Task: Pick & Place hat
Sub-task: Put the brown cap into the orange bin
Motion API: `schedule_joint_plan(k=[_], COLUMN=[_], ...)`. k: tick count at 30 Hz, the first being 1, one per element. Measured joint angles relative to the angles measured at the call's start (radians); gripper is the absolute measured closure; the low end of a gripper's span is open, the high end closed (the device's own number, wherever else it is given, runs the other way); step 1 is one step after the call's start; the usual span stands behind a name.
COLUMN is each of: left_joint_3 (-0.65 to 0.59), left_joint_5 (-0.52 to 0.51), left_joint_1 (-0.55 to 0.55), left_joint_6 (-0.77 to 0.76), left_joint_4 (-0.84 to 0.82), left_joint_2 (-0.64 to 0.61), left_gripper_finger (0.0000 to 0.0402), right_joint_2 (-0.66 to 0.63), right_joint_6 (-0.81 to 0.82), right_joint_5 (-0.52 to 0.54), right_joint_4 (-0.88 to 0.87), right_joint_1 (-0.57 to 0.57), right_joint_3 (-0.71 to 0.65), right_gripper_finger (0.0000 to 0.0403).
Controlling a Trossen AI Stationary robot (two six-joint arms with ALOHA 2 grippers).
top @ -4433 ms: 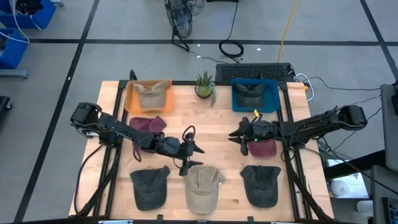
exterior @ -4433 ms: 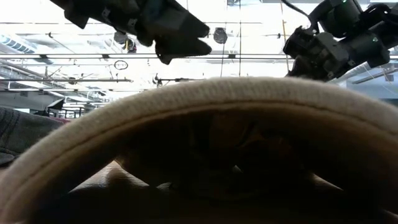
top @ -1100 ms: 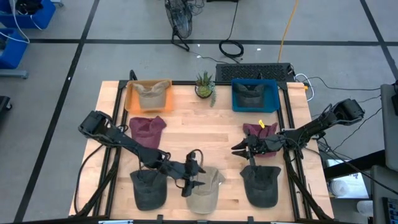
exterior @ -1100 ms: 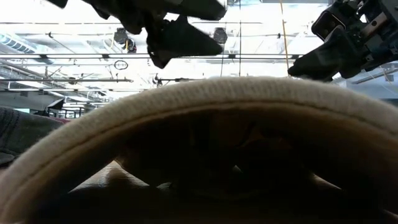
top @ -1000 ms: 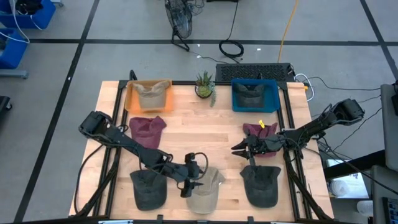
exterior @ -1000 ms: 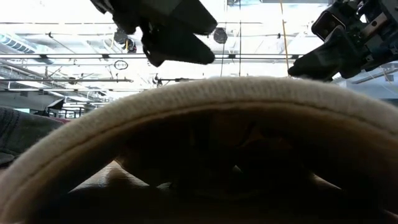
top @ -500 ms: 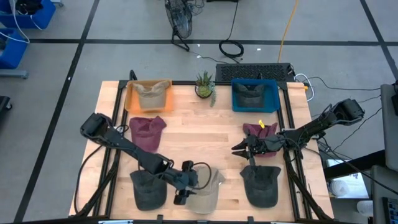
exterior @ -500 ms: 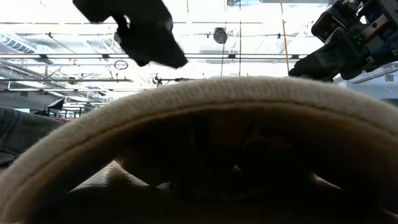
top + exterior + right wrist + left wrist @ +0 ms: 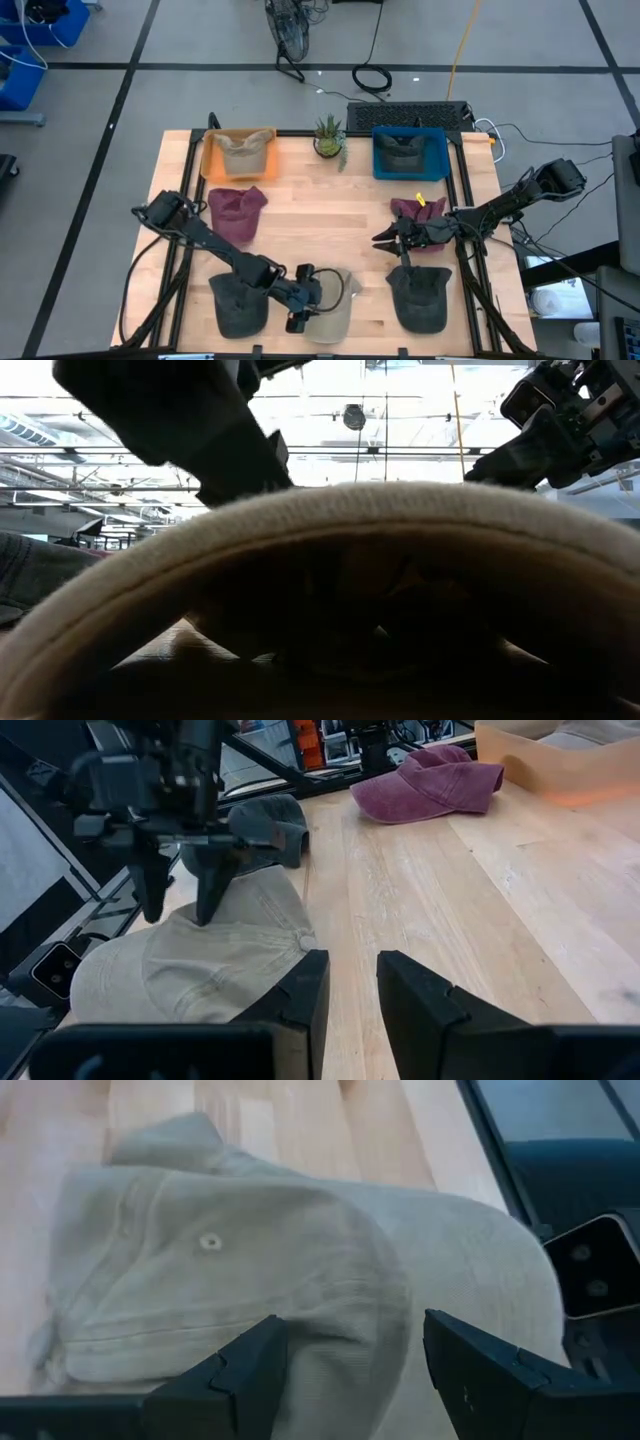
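A tan cap [image 9: 328, 308] lies crown up on the wooden table near its front edge; its brim fills the low view [image 9: 400, 520]. My left gripper [image 9: 350, 1380] is open and slants down over the cap's crown [image 9: 250, 1270], with one finger on each side of the cloth. The right wrist view shows it at the cap's far side. My right gripper [image 9: 381, 240] hangs open above the table at the right, beside a maroon cap [image 9: 418, 212], with nothing between its fingers [image 9: 305, 985]. My left gripper comes at the tan cap's crown [image 9: 340, 1310] slanting down from the table's left, and crown cloth lies between its open fingers [image 9: 250, 1365]. I cannot tell whether the fingertips touch the cloth. The cap rests flat on the table.
Dark grey caps lie left [image 9: 240, 302] and right [image 9: 420, 296] of the tan one. A second maroon cap [image 9: 236, 208] lies at mid left. An orange bin [image 9: 240, 152] and a blue bin [image 9: 408, 152], each holding a cap, flank a small plant [image 9: 329, 136] at the far edge.
My left gripper has come down and toward the table's near edge onto the tan cap, tipping further downward while staying open. The cap has not moved, but my right arm has shifted.
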Motion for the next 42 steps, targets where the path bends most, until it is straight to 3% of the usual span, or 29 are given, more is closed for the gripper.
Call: schedule_joint_plan(k=[8, 17, 22, 42], left_joint_3=[0.000, 0.000, 0.000, 0.000], left_joint_5=[-0.034, -0.035, -0.034, -0.054], left_joint_1=[0.010, 0.008, 0.008, 0.007], left_joint_6=[-0.003, -0.027, -0.046, -0.041], left_joint_4=[0.000, -0.012, -0.028, -0.031], left_joint_2=[-0.001, -0.001, -0.001, -0.001], left_gripper_finger=[0.0175, 0.0269, 0.0299, 0.0289], right_joint_2=[0.000, 0.000, 0.000, 0.000], right_joint_6=[-0.002, 0.006, 0.008, 0.008], right_joint_5=[0.000, 0.000, 0.000, 0.000], right_joint_4=[-0.018, -0.016, -0.015, -0.015], right_joint_1=[0.000, 0.000, 0.000, 0.000], right_joint_3=[0.000, 0.000, 0.000, 0.000], right_gripper_finger=[0.0326, 0.0326, 0.0326, 0.0326])
